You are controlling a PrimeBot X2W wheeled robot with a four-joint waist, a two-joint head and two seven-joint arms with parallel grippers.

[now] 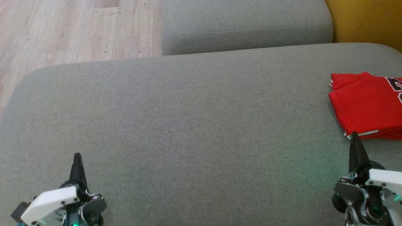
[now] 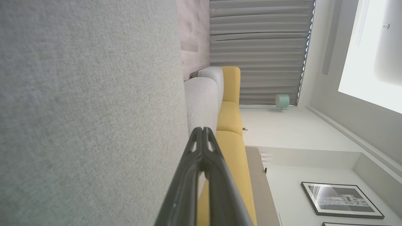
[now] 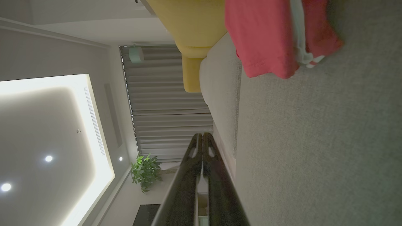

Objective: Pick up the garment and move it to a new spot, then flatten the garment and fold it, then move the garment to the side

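The garment [image 1: 367, 105] is a red jersey with white trim, folded flat at the right edge of the grey cushion [image 1: 188, 125]; part of it runs out of the head view. In the right wrist view the garment [image 3: 267, 34] lies ahead of the fingers. My right gripper [image 1: 355, 135] is shut and empty, its tip just short of the jersey's near hem. My left gripper [image 1: 77, 156] is shut and empty at the lower left, far from the jersey. Both wrist views show the closed fingers, left [image 2: 202, 130] and right [image 3: 202, 135], held over the cushion.
A second grey cushion [image 1: 245, 25] stands behind the main one. A yellow seat [image 1: 367, 18] is at the back right. Wooden floor [image 1: 62, 28] lies beyond the cushion's far left edge.
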